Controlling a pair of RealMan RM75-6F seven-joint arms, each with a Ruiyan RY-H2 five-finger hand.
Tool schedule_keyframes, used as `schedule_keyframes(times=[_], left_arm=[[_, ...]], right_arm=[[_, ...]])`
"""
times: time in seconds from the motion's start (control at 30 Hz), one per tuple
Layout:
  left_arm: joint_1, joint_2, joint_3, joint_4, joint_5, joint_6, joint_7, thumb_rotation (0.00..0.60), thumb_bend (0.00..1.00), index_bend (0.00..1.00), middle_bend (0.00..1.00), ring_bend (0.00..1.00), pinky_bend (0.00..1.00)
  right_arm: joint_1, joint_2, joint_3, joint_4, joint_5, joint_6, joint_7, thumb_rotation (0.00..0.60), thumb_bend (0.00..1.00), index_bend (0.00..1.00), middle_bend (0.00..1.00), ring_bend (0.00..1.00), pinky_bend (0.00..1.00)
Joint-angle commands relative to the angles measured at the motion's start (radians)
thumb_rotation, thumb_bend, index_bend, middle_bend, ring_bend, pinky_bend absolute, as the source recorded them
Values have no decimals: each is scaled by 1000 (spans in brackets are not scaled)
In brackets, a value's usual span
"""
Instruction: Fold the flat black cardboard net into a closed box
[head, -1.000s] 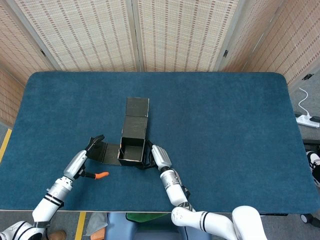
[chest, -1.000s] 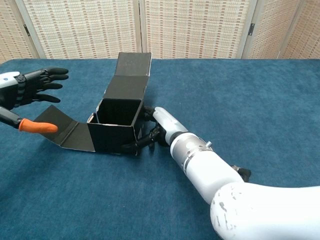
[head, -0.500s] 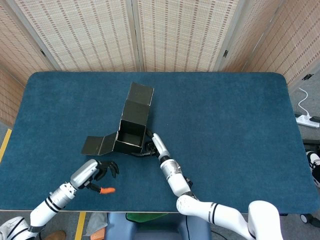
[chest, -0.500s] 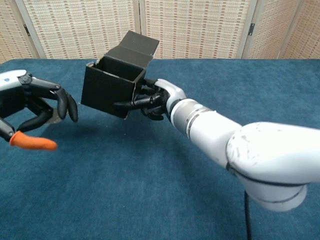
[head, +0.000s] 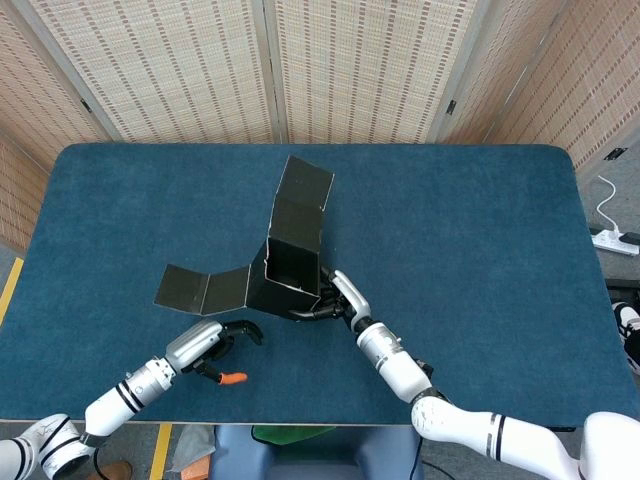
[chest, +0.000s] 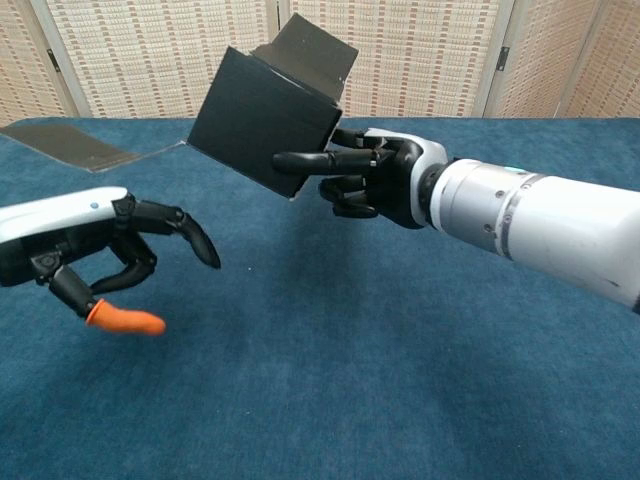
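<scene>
One black cardboard box (head: 290, 265), half folded with its top open, is held up above the blue table, a little toward 9 o'clock from its middle. A long lid flap (head: 303, 190) sticks out toward 1 o'clock, and a flat side flap (head: 200, 290) stretches toward 9 o'clock. The card looks thin and light, stiff on its flat parts but bendy at the fold lines, so I think it could slip or pop open if it is squeezed too hard. Good places to hold it look like the walls near the corners, and the free ends of the flaps for folding. The right hand (head: 335, 300) holds the box at its 4 o'clock side, with dark fingers (chest: 310, 160) pressed on the wall. The left hand (head: 215, 350) is apart from the box, toward 7 o'clock, holding nothing, its fingers curved but spread. The head view shows inside the box, and both flaps whole. The chest view shows the box tipped up off the table and the orange thumb tip (chest: 125, 320) up close, but it cannot see inside.
</scene>
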Motion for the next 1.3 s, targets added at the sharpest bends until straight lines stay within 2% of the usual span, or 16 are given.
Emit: schedule_keyframes(times=[0.03,0.27,0.47,0.63,0.87,1.03,1.3], left_arm=[[47,-27,-58,33,-72,78,121,600,277,370,349,837,852],[115,-54,-97,72,-75,246,267,600,347,358,333,832,852],[118,-63,-113,92,-35,321,325,600,388,360,346,832,852],[101,-82,-120,96,-6,342,332,600,382,370,361,832,855],[68,-130,-124,160,49,378,361,600,331,378,361,832,854],[41,-171,-112,237,79,377,380,600,314,386,365,832,852],[4,-273,-98,382,93,382,341,600,315,400,375,832,852]], right_arm=[[-23,32,-31,-21,-45,-12,18,600,288,559,607,789,1000],[-41,57,-80,-17,-137,1,54,600,288,559,599,788,1000],[-34,56,-126,-6,-201,20,57,600,288,559,591,787,1000],[-25,42,-153,5,-220,32,66,600,288,559,591,787,1000],[-7,17,-181,38,-242,63,59,600,288,559,591,787,1000],[6,-8,-206,83,-266,95,34,600,288,559,591,787,1000],[24,-60,-243,184,-295,129,13,600,289,559,591,787,1000]])
